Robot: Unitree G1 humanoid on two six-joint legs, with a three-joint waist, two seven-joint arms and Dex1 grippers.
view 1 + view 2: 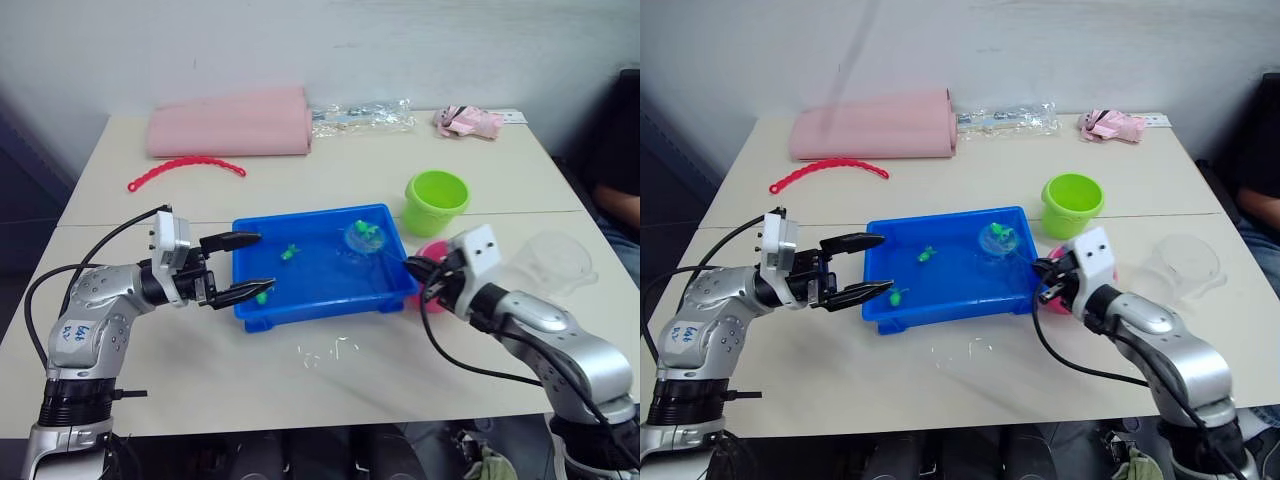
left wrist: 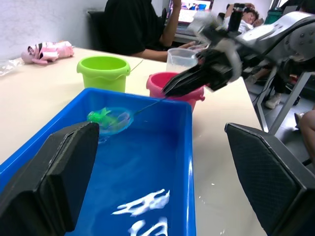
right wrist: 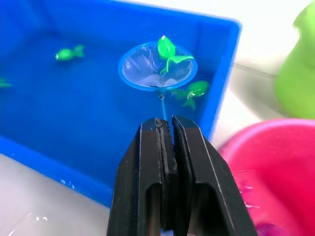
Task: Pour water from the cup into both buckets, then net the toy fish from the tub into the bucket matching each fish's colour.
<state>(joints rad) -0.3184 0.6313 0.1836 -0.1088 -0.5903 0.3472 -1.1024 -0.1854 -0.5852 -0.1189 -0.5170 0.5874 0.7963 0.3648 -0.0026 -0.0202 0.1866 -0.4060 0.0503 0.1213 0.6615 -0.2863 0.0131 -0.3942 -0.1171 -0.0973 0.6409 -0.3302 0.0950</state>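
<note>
Netting stage of the task. The right gripper is clenched on the thin handle of the net, whose blue hoop sits just ahead of the fingertips, over the far right corner of the tub. A green fish rests on the far rim of the hoop, apparently half in the mesh; a second green fish lies in the water just beside the hoop, nearer the gripper and to its right. Two more green fish lie farther off, toward the left gripper.

The left gripper is released, its fingers spread wide at the opposite end of the tub, both raised well above the rim; it holds nothing and is not touching the tub.

To do this step well, the hoop should probably be kept level as it lifts so the perched fish slides into the mesh and not off the rim. The lift should be slow enough to drain. The catch belongs in the green bucket, which stands beyond the right gripper, past the tub's corner. The pink bucket sits directly beside the gripper and should be avoided. The cup stands to the gripper's right, apart from it.
</note>
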